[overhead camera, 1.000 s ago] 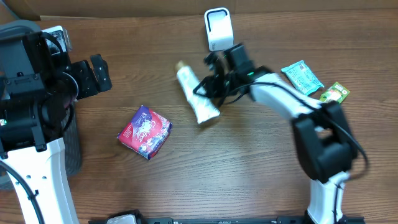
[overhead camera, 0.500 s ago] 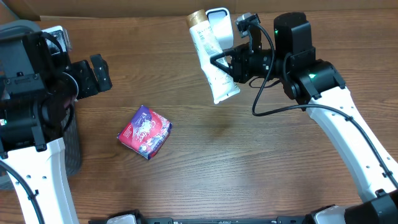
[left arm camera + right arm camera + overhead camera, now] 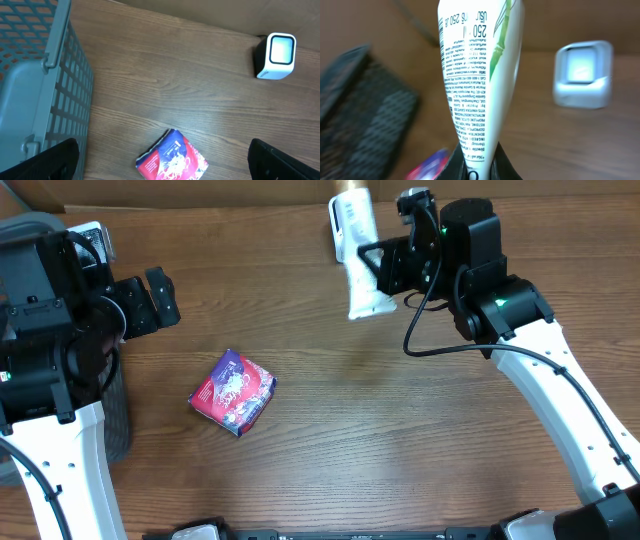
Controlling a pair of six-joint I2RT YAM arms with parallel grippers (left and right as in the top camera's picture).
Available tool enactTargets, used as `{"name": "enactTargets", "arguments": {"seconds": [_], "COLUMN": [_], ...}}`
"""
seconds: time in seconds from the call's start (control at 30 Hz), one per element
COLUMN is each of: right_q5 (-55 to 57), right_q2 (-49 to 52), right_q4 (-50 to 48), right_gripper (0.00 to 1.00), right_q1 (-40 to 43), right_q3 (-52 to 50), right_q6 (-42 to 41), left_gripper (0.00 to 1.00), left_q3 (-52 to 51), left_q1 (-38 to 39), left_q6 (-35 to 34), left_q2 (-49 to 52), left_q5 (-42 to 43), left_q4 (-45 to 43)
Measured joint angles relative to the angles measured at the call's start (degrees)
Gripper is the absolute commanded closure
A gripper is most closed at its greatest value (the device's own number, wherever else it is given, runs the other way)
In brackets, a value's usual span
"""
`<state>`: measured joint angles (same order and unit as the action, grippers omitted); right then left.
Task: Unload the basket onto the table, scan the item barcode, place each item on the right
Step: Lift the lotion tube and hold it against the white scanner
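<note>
Now that the right gripper [image 3: 374, 268] has raised the white tube [image 3: 362, 292], which it already held a second ago, we see it carried to the far side, and from overhead its upper part overlaps the small white scanner [image 3: 275, 50]. We judge the scan is close, since the item is up at the reader and no longer near the middle of the table. The claw is pressed tight on the tube's middle, and the tube stands up from it in the right wrist view. There the scanner [image 3: 582, 75] sits to the right of the tube [image 3: 480, 75] and beyond it, so the barcode does not seem to face it. A barcode shows along the left edge of the side we see.

On that side we read "250" and "US" in larger type. Below it is a block of fine print that seems to name Procter & Gamble and begins an ingredients list. A green stripe runs along one edge.

The left gripper [image 3: 160, 298] has not moved. Its fingers are spread wide on nothing, near the grey basket [image 3: 45, 90]. The red and purple packet [image 3: 233, 391] lies where it was.
</note>
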<state>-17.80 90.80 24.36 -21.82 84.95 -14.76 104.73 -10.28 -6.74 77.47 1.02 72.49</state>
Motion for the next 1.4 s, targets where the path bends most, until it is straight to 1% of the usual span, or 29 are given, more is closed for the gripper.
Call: {"name": "enactTargets", "arguments": {"seconds": [0.07, 0.17, 0.2, 0.23, 0.33, 0.5, 0.73, 0.87, 0.97, 1.07, 1.2, 1.4], "right_q5": [5.6, 15.0, 18.9, 20.9, 29.7, 41.2, 51.9, 53.9, 54.1, 54.0, 53.6, 52.6], "right_q2": [0.1, 0.9, 1.7, 2.3, 6.7, 16.9, 31.9, 37.5, 40.2, 42.7, 44.5, 44.6], "right_q4": [-1.5, -6.6, -9.2, -11.0, -19.8, -33.7, -55.7, -62.0, -62.6, -62.5, -62.3, -63.7], "right_gripper": [0.96, 0.96, 0.96, 0.96, 0.96, 0.96, 0.96, 0.96, 0.96, 0.96, 0.96, 0.96], "right_q1": [-0.7, -2.4, -3.3, -3.7, -5.1, -5.6, -5.5, -5.2, -4.9, -4.8, -4.8, -4.8], "right_q3": [0.0, 0.0, 0.0, 0.0, 0.0, 0.0, 0.0, 0.0, 0.0, 0.0, -0.1, -0.1], "right_q6": [2.7, 9.7, 14.1, 16.5, 27.3, 43.9, 67.8, 78.8, 82.7, 84.8, 86.2, 86.5], "left_gripper": [0.0, 0.0, 0.0, 0.0, 0.01, 0.0, 0.0, 0.01, 0.01, 0.01, 0.0, 0.0], "left_q3": [0.0, 0.0, 0.0, 0.0, 0.0, 0.0, 0.0, 0.0, 0.0, 0.0, 0.0, 0.0], "left_q1": [0.0, 0.0, 0.0, 0.0, 0.0, 0.0, 0.0, 0.0, 0.0, 0.0, 0.0, 0.0], "left_q6": [0.0, 0.0, 0.0, 0.0, 0.0, 0.0, 0.0, 0.0, 0.0, 0.0, 0.0, 0.0], "left_q2": [0.0, 0.0, 0.0, 0.0, 0.0, 0.0, 0.0, 0.0, 0.0, 0.0, 0.0, 0.0], "left_q5": [0.0, 0.0, 0.0, 0.0, 0.0, 0.0, 0.0, 0.0, 0.0, 0.0, 0.0, 0.0], "left_q4": [0.0, 0.0, 0.0, 0.0, 0.0, 0.0, 0.0, 0.0, 0.0, 0.0, 0.0, 0.0]}}
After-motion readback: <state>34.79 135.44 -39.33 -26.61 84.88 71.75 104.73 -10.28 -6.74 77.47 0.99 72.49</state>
